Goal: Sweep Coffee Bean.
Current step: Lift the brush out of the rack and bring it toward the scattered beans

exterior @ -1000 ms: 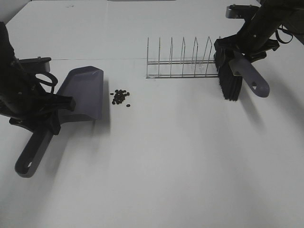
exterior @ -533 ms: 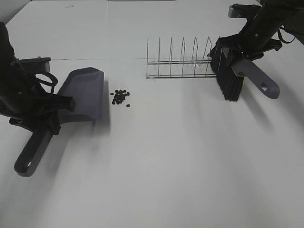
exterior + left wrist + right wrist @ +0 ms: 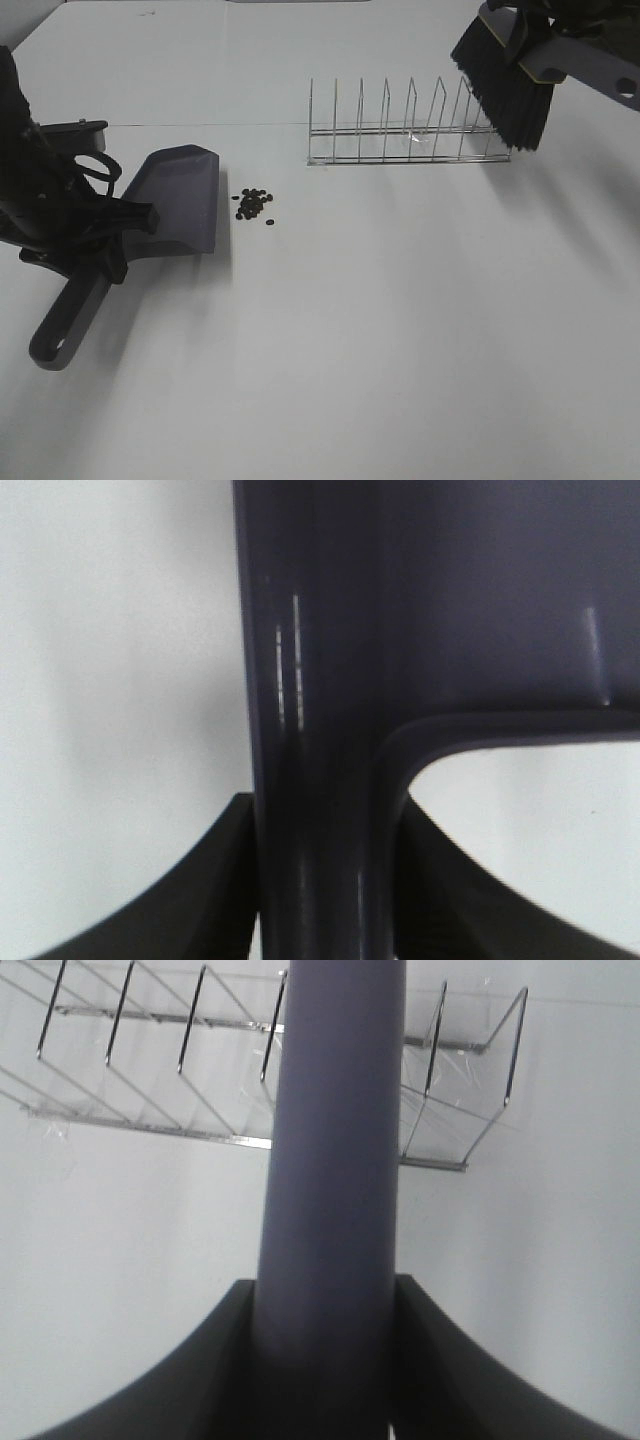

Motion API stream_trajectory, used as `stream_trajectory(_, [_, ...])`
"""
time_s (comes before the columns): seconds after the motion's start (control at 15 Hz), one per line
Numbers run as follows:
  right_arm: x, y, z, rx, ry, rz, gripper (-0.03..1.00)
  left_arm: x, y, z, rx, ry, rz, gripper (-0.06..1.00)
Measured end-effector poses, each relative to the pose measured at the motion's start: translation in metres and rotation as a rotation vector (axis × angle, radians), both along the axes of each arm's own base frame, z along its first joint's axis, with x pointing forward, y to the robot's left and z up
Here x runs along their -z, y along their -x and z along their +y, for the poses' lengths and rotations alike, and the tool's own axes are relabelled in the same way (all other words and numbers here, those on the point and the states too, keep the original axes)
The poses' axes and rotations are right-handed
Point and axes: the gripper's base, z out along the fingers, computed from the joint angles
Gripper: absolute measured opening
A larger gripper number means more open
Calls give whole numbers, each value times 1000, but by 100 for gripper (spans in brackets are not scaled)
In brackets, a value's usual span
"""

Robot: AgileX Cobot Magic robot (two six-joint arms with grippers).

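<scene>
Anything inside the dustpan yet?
The dustpan's visible floor is bare; the coffee beans lie on the table beside its lip. The left arm covers its rear corner.

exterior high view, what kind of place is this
Likely a robot lab test bench, not a home kitchen: a plain white table holding a wire rack, a cluster of coffee beans, and a dustpan and brush gripped by robot arms.

High overview; wrist close-ups on dustpan [image 3: 320, 680], brush [image 3: 335, 1160]
</scene>
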Motion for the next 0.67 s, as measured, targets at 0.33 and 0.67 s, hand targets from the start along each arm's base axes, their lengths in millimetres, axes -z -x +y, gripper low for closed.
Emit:
stream_trajectory(0.33, [-27, 23, 22, -61, -20, 66, 28, 0, 0, 0, 2, -2, -1, 33])
stream_trajectory(0.67, [-31, 54, 103, -183, 88, 74, 28, 1, -1, 5, -10, -54, -13, 33])
